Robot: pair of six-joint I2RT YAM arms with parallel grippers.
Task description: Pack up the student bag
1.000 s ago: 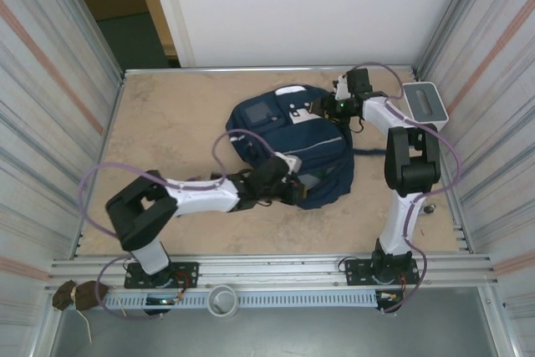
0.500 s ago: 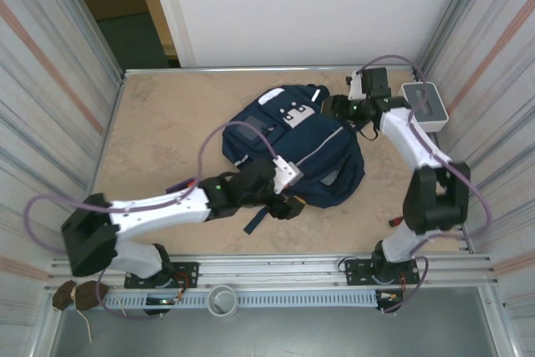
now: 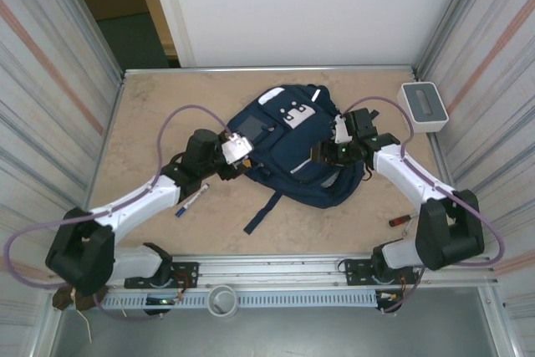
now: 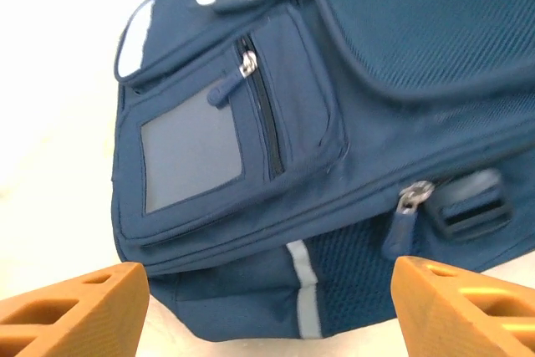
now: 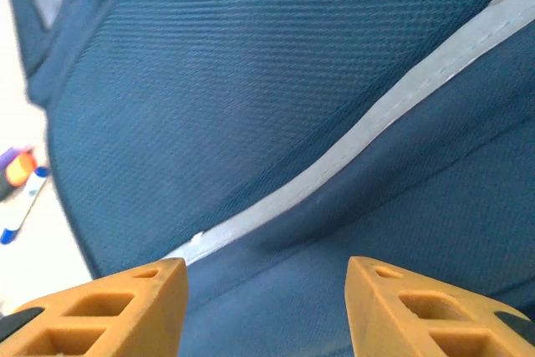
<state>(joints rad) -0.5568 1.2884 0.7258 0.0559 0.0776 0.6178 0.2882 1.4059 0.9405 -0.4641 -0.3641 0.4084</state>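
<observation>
The student bag (image 3: 303, 150), navy with white stripes, lies flat in the middle of the table. Its grey patch (image 4: 191, 153) and a zip pocket face my left gripper (image 4: 267, 311). That gripper is open, its orange fingers (image 4: 77, 308) standing wide just short of the bag's lower edge. In the top view my left gripper (image 3: 249, 159) is at the bag's left side and my right gripper (image 3: 323, 155) is over its right half. My right gripper (image 5: 263, 311) is open above the student bag's (image 5: 276, 98) mesh fabric and white stripe, with nothing pinched.
A white-grey box (image 3: 423, 105) stands in the far right corner. A marker (image 3: 191, 201) lies on the table under my left arm, and a small red item (image 3: 399, 221) lies near the right arm's base. A loose strap (image 3: 264, 212) trails toward the front. Metal walls close in both sides.
My left gripper has opened and swung from the bag's front edge to its left side. My right gripper came from the bag's far right corner onto its right half. The bag shifted.
</observation>
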